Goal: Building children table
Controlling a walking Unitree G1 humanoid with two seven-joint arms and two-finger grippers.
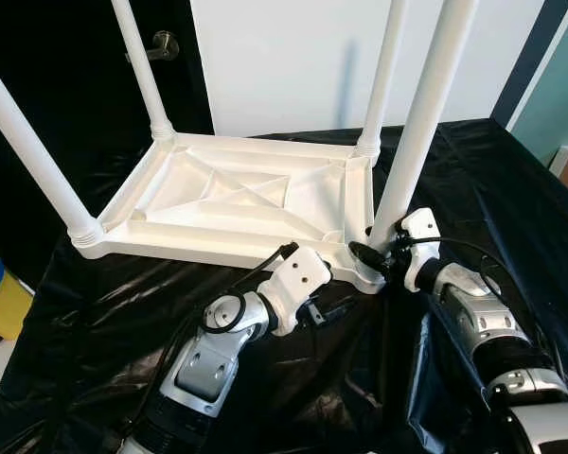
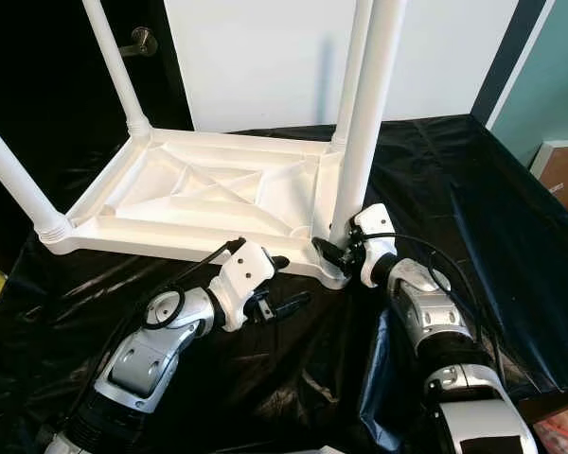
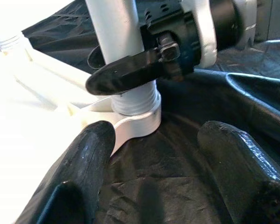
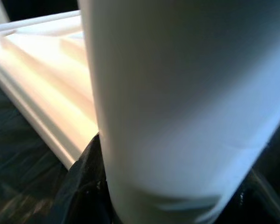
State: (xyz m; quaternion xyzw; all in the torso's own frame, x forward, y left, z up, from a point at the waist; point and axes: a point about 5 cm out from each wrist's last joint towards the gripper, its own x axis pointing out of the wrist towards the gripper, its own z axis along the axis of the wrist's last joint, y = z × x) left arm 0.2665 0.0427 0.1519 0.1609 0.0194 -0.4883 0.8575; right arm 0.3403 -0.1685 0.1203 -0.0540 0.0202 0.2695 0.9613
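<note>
Here black sheet (image 1: 511, 189) underlies upturned table (image 1: 237, 194); door handle (image 1: 164, 44) behind.

A thick white table leg (image 4: 177, 107) stands very close, blurred. Beside its base lies the white ribbed tabletop underside (image 4: 42, 70). Black plastic sheet (image 4: 23, 186) spreads beneath both.

Inverted table (image 1: 237, 194) lies on the sheet-covered counter (image 1: 492, 180); right tool (image 1: 377, 257) at its near-right leg (image 1: 418, 132), apparently gripping; left tool (image 2: 286, 284) just beside.

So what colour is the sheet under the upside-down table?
Shiny black sheet; the table is white. Best in the left eye view.
</note>
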